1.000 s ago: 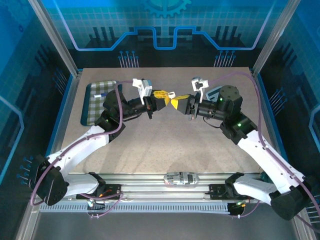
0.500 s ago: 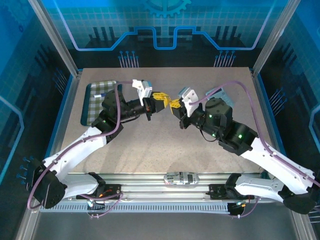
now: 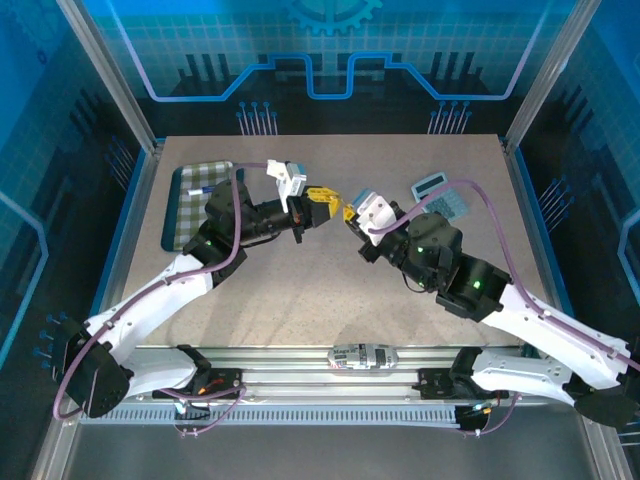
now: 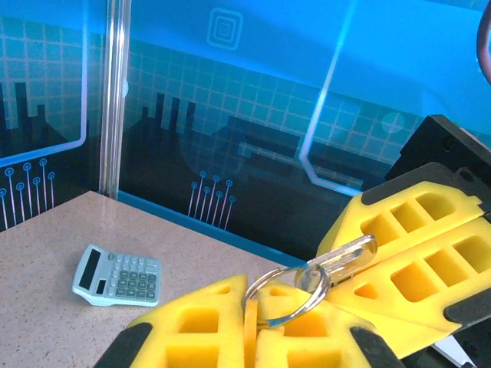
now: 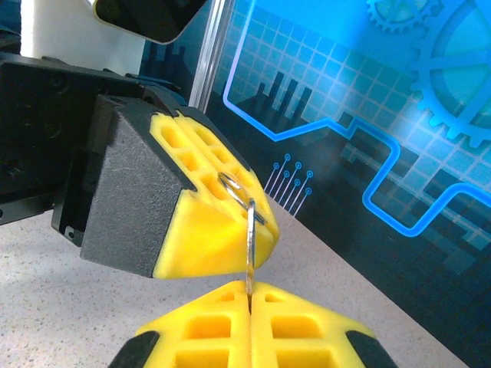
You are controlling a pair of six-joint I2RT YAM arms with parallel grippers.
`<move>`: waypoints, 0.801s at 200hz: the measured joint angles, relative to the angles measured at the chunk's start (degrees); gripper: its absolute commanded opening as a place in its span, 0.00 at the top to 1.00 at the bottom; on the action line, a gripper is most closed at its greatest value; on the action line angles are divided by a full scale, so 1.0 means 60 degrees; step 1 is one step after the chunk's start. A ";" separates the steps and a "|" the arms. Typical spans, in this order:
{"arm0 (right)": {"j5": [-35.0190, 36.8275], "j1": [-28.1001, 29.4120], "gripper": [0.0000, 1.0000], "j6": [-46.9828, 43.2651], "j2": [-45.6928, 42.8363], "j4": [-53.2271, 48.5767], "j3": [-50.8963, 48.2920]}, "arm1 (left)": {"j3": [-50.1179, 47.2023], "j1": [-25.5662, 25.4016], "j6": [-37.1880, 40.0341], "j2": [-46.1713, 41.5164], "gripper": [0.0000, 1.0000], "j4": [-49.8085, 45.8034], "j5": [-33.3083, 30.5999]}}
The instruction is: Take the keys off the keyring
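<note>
**The right arm turns the key, but the key is not off the ring yet.**

The right arm sits lower and nearer than it did a moment ago, and its wrist has rolled over. Because of that, the calculator [image 3: 443,193] behind it now shows on the table [image 3: 300,300]. The left gripper [image 3: 325,203] is squeezed tight on the keyring [image 4: 314,284]. The right gripper [image 3: 350,212] is pinched tight on the thin stem of the key [image 4: 349,254]. Both grippers stay tip to tip, up in the air above the table. The ring goes through the hole in the key's head. I think the twist is meant to slide the key along the ring's coil. The job looks only part done.
</note>
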 measured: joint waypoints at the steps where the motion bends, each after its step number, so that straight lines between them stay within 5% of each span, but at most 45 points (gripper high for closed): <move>1: 0.0004 0.0000 1.00 -0.0004 -0.0007 0.0015 -0.0007 | 0.0000 0.0000 -0.0004 0.0000 1.00 0.0000 0.0004; 160: 0.1545 0.1045 1.00 -0.3643 -0.0164 0.0430 -0.0437 | 0.0342 0.0000 -0.0127 -0.0004 1.00 -0.0987 0.0335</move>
